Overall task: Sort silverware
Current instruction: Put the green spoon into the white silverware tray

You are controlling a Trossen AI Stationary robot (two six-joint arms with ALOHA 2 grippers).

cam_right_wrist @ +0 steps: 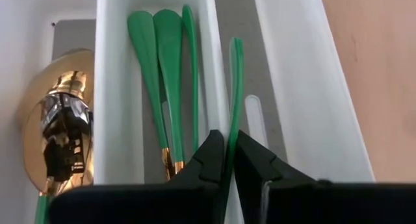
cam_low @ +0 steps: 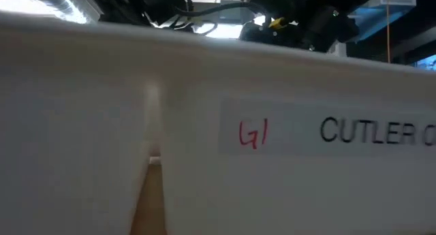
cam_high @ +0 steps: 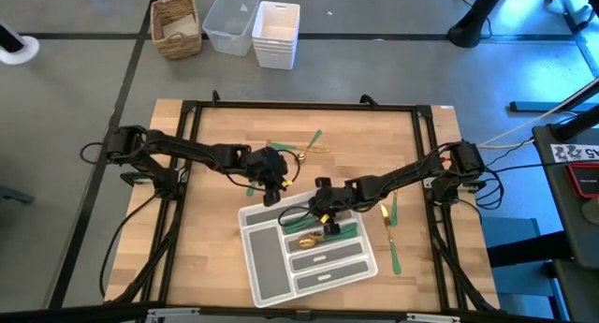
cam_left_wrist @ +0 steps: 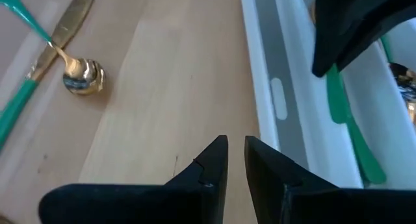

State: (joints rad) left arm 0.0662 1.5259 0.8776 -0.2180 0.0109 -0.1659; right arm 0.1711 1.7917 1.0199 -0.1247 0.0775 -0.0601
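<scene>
The grey compartmented tray [cam_high: 281,262] lies at the table's near middle. My right gripper [cam_high: 324,213] hovers over its far end, shut on a green-handled piece of silverware [cam_right_wrist: 235,74]. Several green handles [cam_right_wrist: 162,74] lie in one long compartment, and a gold spoon bowl [cam_right_wrist: 58,126] lies in the one beside it. My left gripper [cam_left_wrist: 236,160] is slightly open with nothing between its fingers, over bare wood just left of the tray's far corner [cam_left_wrist: 260,87]. A spoon [cam_left_wrist: 83,78] and a knife [cam_left_wrist: 71,19] lie on the wood beyond it. My right gripper pinches a slim green handle [cam_right_wrist: 231,138] between its two fingers, coming from above. The handle runs on past the fingertips along the tray's long compartments, its free end [cam_right_wrist: 237,47] over a divider wall. The fingers hide the piece's head, so I cannot tell its kind.
More silverware lies at the table's far middle [cam_high: 309,147] and right of the tray [cam_high: 388,231]. In the low view the tray's white wall [cam_low: 204,126] fills the picture. A wicker basket [cam_high: 176,25] and plastic bins [cam_high: 276,33] stand on the floor beyond the table.
</scene>
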